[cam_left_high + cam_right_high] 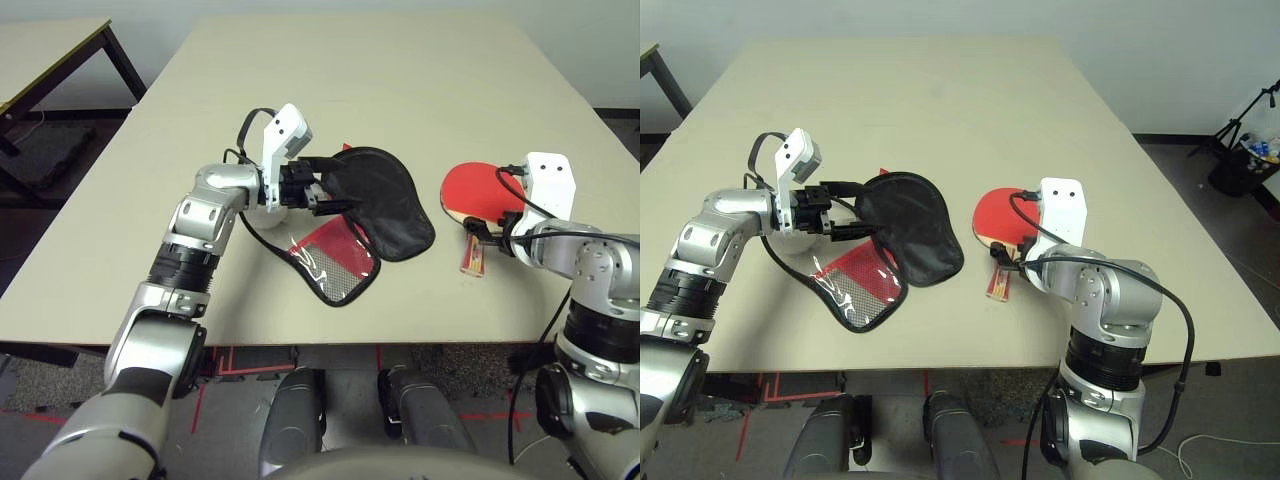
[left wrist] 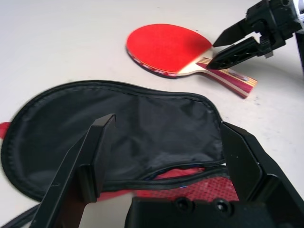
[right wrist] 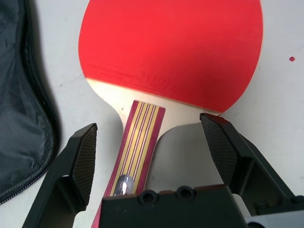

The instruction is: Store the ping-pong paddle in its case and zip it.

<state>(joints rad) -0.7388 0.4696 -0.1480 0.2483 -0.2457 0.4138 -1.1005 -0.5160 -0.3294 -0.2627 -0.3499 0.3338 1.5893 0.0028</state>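
Right wrist view shows the right end effector (image 3: 147,156) with its fingers spread wide on either side of the striped handle of the ping-pong paddle (image 3: 173,52), clamping nothing; the paddle lies flat on the desk (image 1: 400,90), red face up, toward the desk's right side and nearer the front edge. Across from it, the left end effector (image 1: 322,190) is likewise apart, its fingers straddling the edge of the case (image 1: 385,200), which lies unzipped near the middle of the desk, black lining up, the red mesh pocket side folded toward the front edge. The handle sits off centre between the right fingers, so a closing pinch could twist the paddle or slide it away. On the left, the soft flap may crumple or slip, leaving the mouth shut when the paddle arrives.
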